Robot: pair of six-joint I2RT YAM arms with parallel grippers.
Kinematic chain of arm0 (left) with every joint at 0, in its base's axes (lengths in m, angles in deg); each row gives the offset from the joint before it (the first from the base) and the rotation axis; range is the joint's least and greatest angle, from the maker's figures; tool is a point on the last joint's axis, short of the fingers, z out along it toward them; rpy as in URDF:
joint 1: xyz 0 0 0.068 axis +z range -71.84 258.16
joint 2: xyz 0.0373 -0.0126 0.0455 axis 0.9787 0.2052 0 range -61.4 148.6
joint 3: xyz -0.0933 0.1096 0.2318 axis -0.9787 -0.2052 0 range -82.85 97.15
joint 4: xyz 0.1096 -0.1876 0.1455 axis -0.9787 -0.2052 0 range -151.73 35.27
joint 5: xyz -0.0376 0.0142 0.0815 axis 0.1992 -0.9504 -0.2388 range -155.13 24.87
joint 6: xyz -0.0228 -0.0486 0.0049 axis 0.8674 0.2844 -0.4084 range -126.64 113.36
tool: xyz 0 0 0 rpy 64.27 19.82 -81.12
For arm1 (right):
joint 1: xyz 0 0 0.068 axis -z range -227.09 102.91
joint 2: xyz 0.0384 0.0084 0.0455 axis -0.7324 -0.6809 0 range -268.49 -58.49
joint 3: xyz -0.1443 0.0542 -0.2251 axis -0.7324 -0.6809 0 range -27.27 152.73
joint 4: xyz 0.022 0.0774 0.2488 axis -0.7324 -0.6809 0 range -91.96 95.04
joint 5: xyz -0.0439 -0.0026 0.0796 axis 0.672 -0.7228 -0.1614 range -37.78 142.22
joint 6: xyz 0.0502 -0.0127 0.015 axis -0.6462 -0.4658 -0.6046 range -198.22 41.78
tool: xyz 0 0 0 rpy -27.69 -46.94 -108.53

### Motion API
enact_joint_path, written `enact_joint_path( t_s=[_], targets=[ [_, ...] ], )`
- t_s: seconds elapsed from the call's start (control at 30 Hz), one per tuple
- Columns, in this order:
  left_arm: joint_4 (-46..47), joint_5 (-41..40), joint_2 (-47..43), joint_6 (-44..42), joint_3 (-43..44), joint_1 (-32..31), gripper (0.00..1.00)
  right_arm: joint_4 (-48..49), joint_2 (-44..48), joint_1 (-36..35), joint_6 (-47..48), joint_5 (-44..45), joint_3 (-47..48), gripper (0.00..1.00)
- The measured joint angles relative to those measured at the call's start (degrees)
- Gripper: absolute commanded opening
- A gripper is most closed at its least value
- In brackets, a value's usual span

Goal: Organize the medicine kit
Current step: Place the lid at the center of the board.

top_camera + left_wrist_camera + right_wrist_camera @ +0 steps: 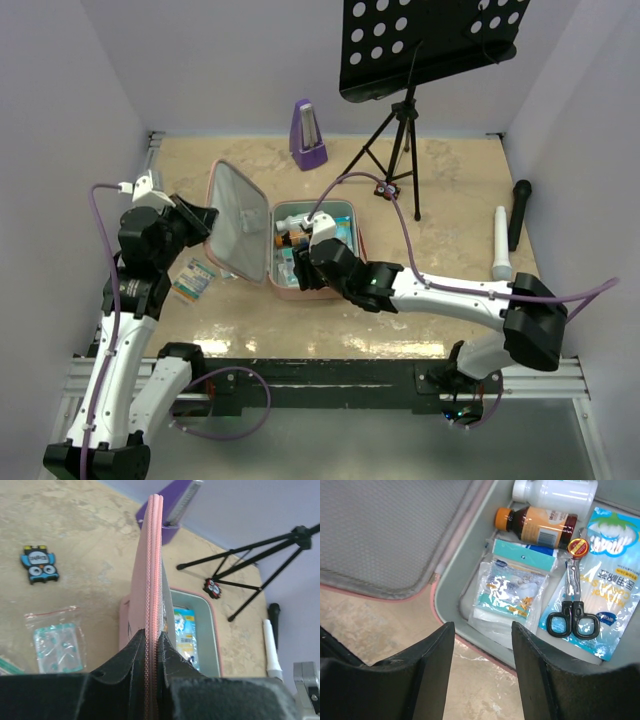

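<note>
- The medicine kit lies open between the two arms, with the purple metronome beyond the kit's far edge. Its lid stands up on the kit's left side.
- The left gripper is clenched on the lid's zip edge. We judge that it props the lid upright so the tray can be reached.
- The right gripper hangs over the kit's near rim, jaws apart and nothing between them, above the gauze packet.
- The right wrist view shows the contents most clearly: a white bottle, a brown bottle, and scissors lying on a cotton-swab packet.
- Only the left wrist view shows clearly a clear zip bag outside the kit, left of the lid. We judge it is not yet packed.
</note>
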Motion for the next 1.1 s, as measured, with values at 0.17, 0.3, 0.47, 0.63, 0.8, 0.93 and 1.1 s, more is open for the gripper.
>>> enact_joint_path(
  t_s=[0.17,0.3,0.47,0.63,0.8,0.93,1.1],
  targets=[
    [-1.9,-5.8,0.7,-0.6,0.0,0.0,0.0,-0.4,-3.6,0.0,0.2,1.8,0.0,0.55],
    [-1.4,-7.7,2.6,-0.5,-0.1,0.0,0.0,-0.4,-4.4,0.2,0.2,2.7,-0.5,0.56],
    [-0.3,-9.8,4.3,-0.4,-0.9,0.0,0.0,0.6,-2.5,0.4,0.5,2.7,-2.0,0.58],
    [0.3,-10.8,6.4,0.0,-1.4,0.0,0.0,1.7,-2.2,0.9,0.7,2.8,-2.5,0.59],
    [0.1,-12.7,8.2,0.0,-1.4,0.0,0.13,2.1,-1.7,1.2,0.8,2.8,-4.2,0.59],
    [-0.5,-13.7,8.3,-0.2,-1.4,0.1,0.26,2.3,-1.1,1.3,0.9,2.7,-4.4,0.59],
    [-2.5,-16.3,7.8,-1.1,-1.4,0.9,0.51,2.6,-1.0,1.3,0.9,2.5,-4.4,0.6]
  ],
)
